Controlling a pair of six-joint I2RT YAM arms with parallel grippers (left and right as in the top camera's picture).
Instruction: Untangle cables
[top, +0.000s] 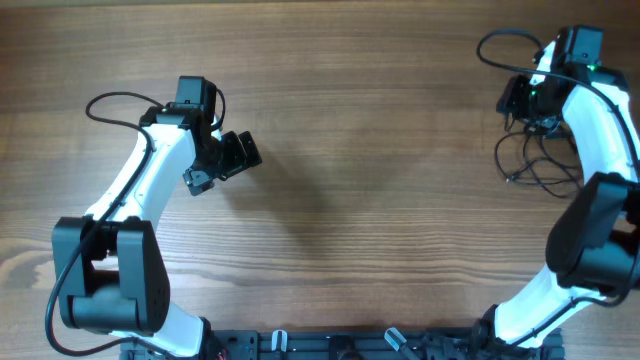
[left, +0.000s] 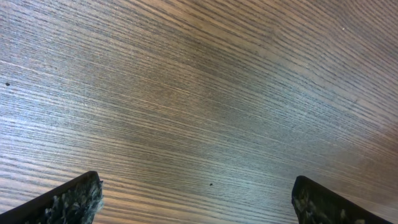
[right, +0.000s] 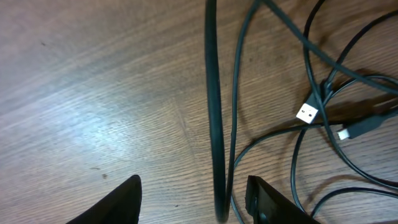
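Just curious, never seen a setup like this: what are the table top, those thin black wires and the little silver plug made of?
The table: wood or wood-look laminate, matte, with long streaked grain. The cables: probably plastic or rubber sheathing, smooth black with a faint sheen, bending in loose loops. The plug: looks like bare metal, silvery and bright.
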